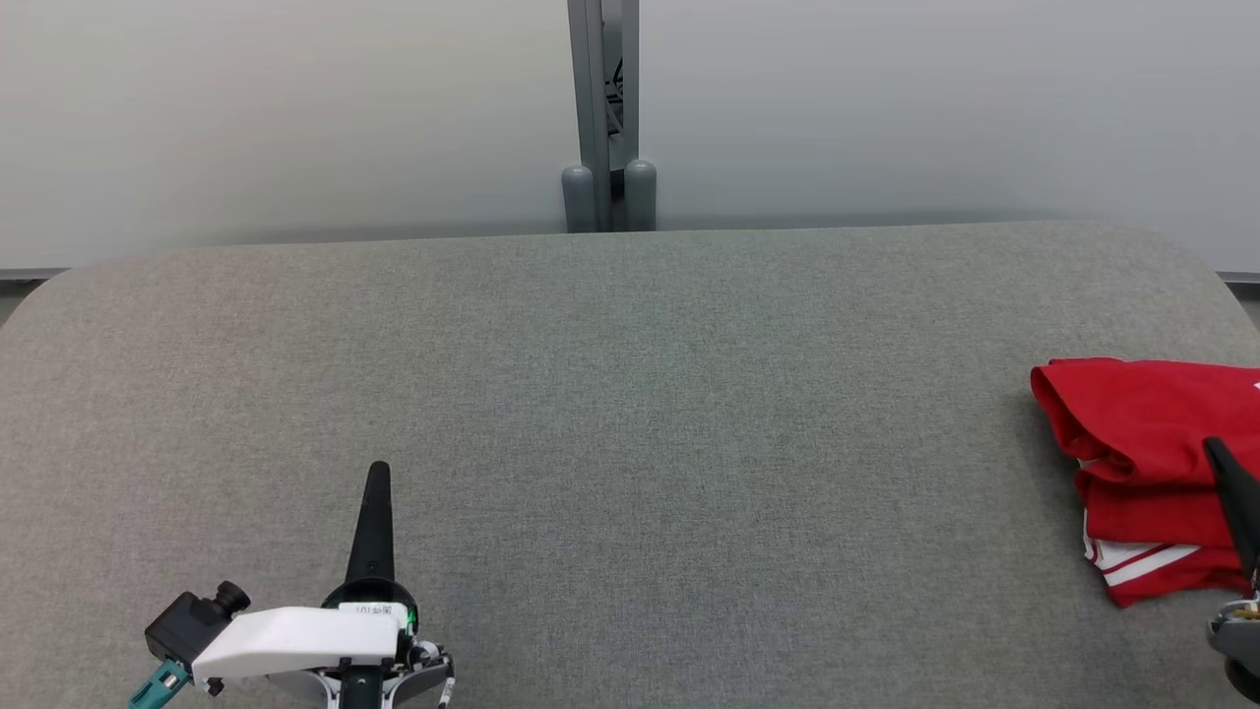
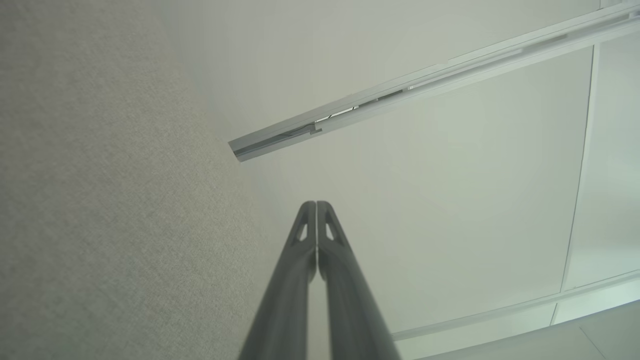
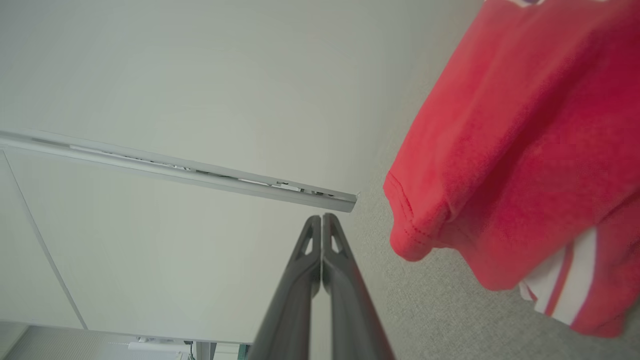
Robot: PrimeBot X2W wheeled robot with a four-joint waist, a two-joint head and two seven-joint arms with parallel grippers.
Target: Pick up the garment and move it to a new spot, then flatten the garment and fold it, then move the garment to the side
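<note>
Nearest me, my left gripper (image 2: 316, 204) is closed, its two fingers pressed tip to tip with nothing between them. It hangs over the grey table (image 1: 630, 394), pointing away from me and well apart from the work. I read that as a parked pose, kept out of the way because nothing on that side needs it.

My right gripper (image 3: 321, 216) is likewise pinched shut and empty. The garment (image 1: 1122, 423), red with white stripes, lies just to the right of its fingers. On the wrist camera I see a strip of table between fingers and cloth, so I judge them apart. On the head camera, though, the finger crosses in front of the cloth, and I cannot rule out a light touch lower down.

The garment is a compact stack of layers, its rounded fold facing the left gripper, resting at the right end of the table. That looks to me like a folded piece already set aside. I judge the task at or near its end, with both arms free of the cloth on purpose.

Beyond both grippers the table runs on to its far edge; past that stand a grey post (image 1: 602, 118) and a pale wall (image 1: 295, 118).
</note>
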